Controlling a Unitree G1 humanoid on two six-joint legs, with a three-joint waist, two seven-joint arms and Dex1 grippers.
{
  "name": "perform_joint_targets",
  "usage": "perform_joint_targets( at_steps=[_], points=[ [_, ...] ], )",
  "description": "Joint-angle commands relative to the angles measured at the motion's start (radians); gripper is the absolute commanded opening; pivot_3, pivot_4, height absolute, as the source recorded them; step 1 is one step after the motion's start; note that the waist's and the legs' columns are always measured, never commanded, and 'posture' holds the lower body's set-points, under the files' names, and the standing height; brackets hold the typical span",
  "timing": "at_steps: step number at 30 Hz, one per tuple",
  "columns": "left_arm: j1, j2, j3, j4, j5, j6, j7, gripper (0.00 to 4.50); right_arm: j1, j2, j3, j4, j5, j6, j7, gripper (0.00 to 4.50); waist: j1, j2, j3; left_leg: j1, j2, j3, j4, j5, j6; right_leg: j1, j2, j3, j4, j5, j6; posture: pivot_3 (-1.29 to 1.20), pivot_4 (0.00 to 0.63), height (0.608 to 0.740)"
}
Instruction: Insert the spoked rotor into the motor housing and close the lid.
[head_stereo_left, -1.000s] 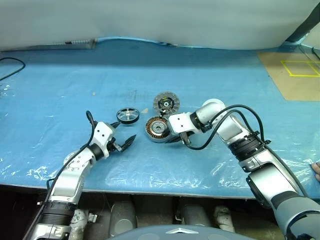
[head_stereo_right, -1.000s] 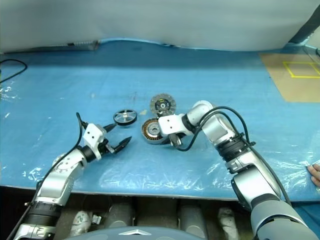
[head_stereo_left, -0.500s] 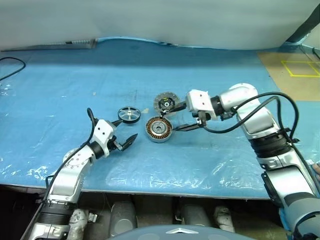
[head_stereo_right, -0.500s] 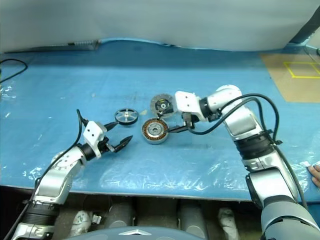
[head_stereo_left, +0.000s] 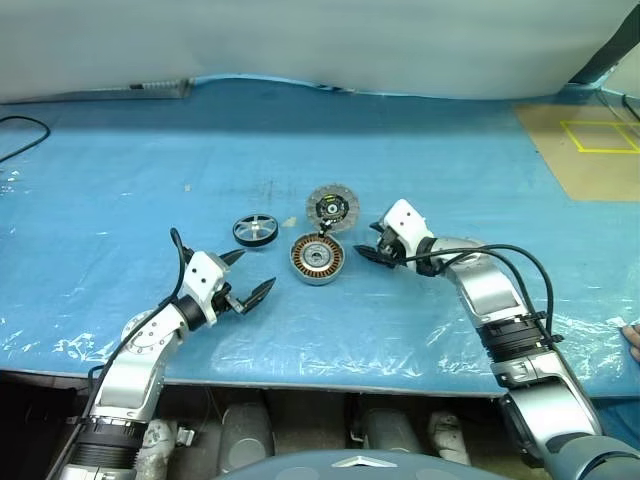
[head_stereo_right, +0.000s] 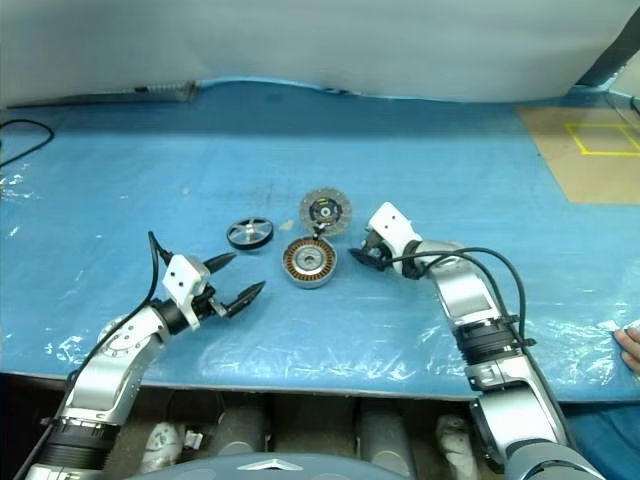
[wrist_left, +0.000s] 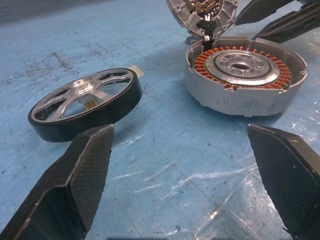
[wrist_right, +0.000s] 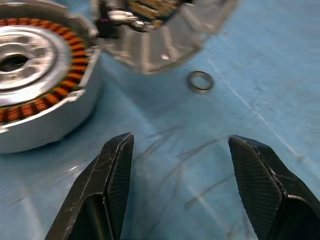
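Tools (head_stereo_left: 246, 277) (head_stereo_left: 366, 242) agape, both empty

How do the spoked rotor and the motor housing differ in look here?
The spoked rotor is a dark-rimmed open wheel with shiny spokes; the motor housing is a grey cup ringed inside with copper windings. The rotor looks smaller and lies apart, the housing beside the lid. Both are round and lie flat on the blue sheet.

Three round motor parts lie on the desk (head_stereo_left: 120, 170): one spoked rotor (head_stereo_left: 255, 230), one motor housing (head_stereo_left: 318, 259) with copper windings, and one lid (head_stereo_left: 331, 207). One small metal ring (wrist_right: 200, 81) lies near the lid. Two grippers reach in, the left gripper (head_stereo_left: 245, 276) and the right gripper (head_stereo_left: 370, 241), each with two black fingers.
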Motion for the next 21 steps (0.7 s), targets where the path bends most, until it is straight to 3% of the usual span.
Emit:
perform_joint_targets(
  at_steps=[1, 21],
  points=[
    [0.014, 0.010, 0.017, -0.012, -0.011, -0.036, -0.010, 4.50, -0.031, 0.050, -0.029, 0.076, -0.003, -0.055, -0.102, 3.15, -0.001, 0.000, 0.000, 0.000, 0.000, 0.000, 0.000, 0.000, 0.000, 0.000, 0.000, 0.000, 0.000, 0.000, 0.000, 0.00, 0.150, 0.740],
    [-0.005, 0.003, 0.005, -0.053, -0.018, 0.006, 0.014, 4.50, -0.242, 0.257, -0.015, 0.617, -0.040, -0.327, -0.308, 3.15, -0.005, 0.001, -0.001, 0.004, 0.000, 0.001, -0.001, 0.000, 0.000, 0.003, 0.000, 0.001, 0.001, 0.000, 0.000, 0.00, 0.150, 0.740]
  ],
)
